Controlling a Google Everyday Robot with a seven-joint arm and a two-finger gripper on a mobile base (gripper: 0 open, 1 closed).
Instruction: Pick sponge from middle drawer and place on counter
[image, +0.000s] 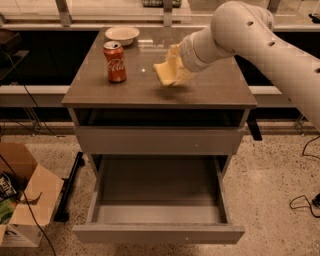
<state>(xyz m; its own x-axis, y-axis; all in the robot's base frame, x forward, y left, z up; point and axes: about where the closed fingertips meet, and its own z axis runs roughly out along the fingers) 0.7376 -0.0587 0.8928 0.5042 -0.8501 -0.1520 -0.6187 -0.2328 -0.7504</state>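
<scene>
Sponge hangs tilted just above the counter, right of the cola can, because our gripper is only now letting go of its right end. We judge it released low for setting down; the middle drawer stands pulled out below, nearer us.

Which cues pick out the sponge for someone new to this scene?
Find the grey drawer cabinet's glossy counter. Over its middle, right of the red Coca-Cola can, the white arm's hand is letting go of the sponge. It is the only pale-yellow slab; the can and bowl are round.
</scene>
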